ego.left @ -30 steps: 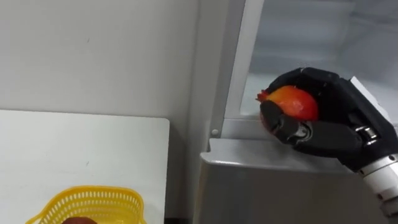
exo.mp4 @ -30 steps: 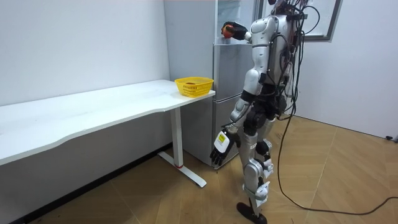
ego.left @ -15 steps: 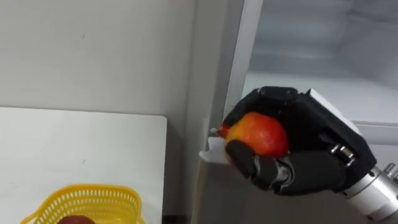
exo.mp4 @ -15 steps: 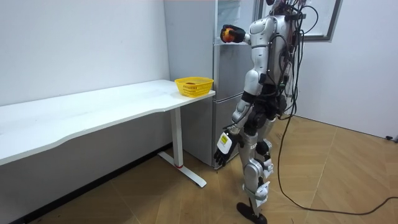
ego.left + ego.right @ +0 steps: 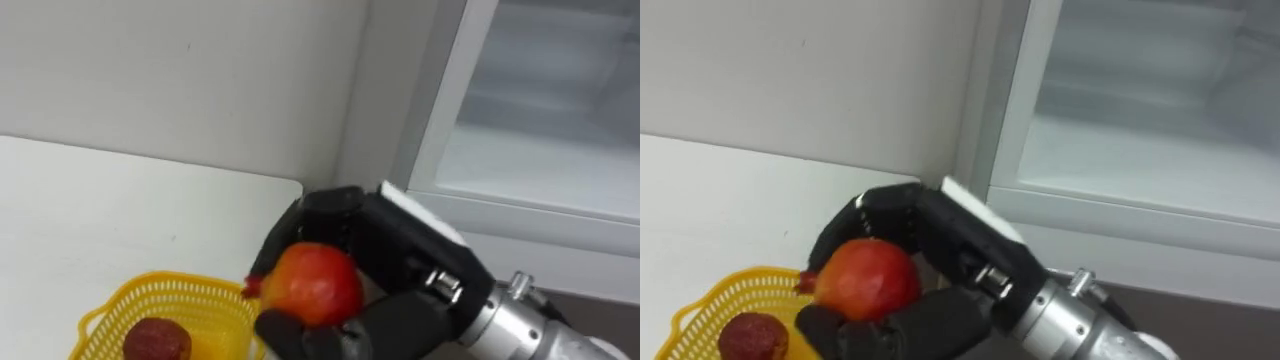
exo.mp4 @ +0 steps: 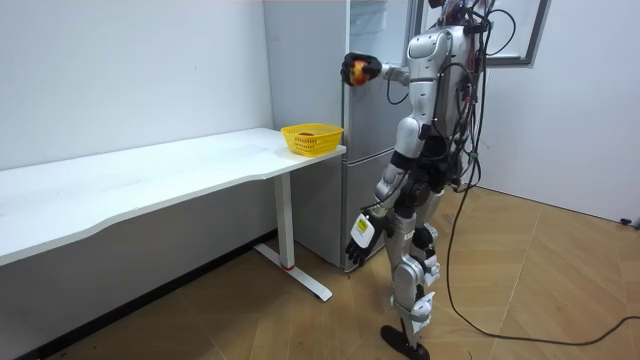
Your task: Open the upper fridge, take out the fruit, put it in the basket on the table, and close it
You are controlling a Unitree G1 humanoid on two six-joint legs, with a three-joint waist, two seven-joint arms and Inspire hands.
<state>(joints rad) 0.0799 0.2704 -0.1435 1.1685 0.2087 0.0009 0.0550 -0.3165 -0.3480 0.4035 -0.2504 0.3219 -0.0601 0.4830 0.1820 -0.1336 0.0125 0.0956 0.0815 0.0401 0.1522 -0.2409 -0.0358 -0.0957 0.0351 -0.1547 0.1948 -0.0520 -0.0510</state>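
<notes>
Red-orange pomegranate [image 5: 310,285], with a small pointed crown on the side facing the basket, sits in the robot's right hand [image 5: 395,240]. The dark fingers curl over its top and the thumb wraps under it, so the fruit is firmly gripped. It is held in the air above the yellow basket [image 5: 170,284], over the basket's rim on the fridge side, and touches nothing but the hand.

The basket is plastic mesh and stands on the white tabletop [image 5: 100,210], near the corner closest to the fridge. One dark red fruit [image 5: 155,338] lies inside it. Beyond the basket, past the tabletop's edge, the fridge [image 5: 452,110] has its upper compartment open, with a pale bare shelf [image 5: 540,165] showing inside the white frame.

In the room view the robot stands upright on the wooden floor just past the basket's end of the tabletop, facing the fridge. Its left hand [image 6: 360,228] hangs well below the basket beside its thigh, fingers loose and straight, holding nothing.
</notes>
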